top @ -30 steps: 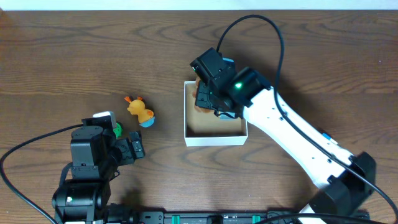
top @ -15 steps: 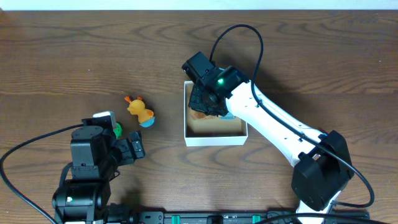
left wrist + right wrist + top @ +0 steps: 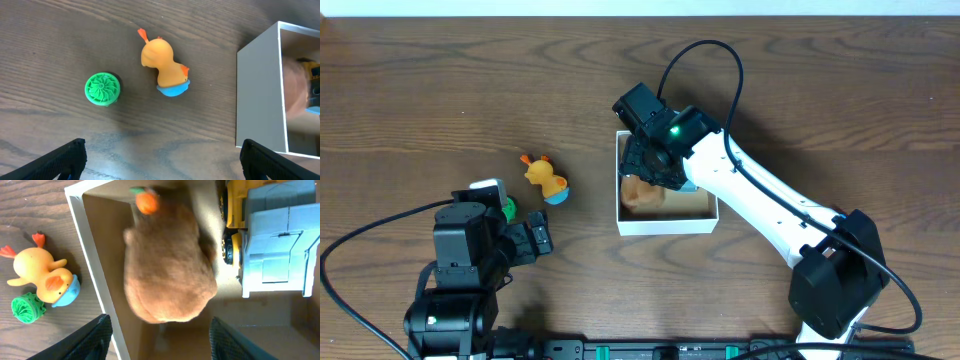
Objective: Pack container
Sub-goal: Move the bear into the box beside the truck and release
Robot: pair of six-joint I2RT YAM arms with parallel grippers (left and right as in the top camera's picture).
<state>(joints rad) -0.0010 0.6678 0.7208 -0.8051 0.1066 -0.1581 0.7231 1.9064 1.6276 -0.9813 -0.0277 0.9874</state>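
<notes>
We see the small square white-walled box with a brown cardboard inside (image 3: 665,226) just right of centre in the overhead view. In it lie a blurred brown furry toy (image 3: 167,265) and a blue-and-yellow toy truck (image 3: 270,245). The right gripper (image 3: 160,336) hangs over it, spread wide and gripping nothing. At lower left the left gripper (image 3: 165,162) is wide apart and empty, near an orange rubber duck (image 3: 165,65) and a green ribbed disc (image 3: 102,89).

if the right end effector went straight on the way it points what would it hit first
Most likely the brown plush toy, lying in the container under the open right end effector; depth is unclear, but nothing else shows between.
</notes>
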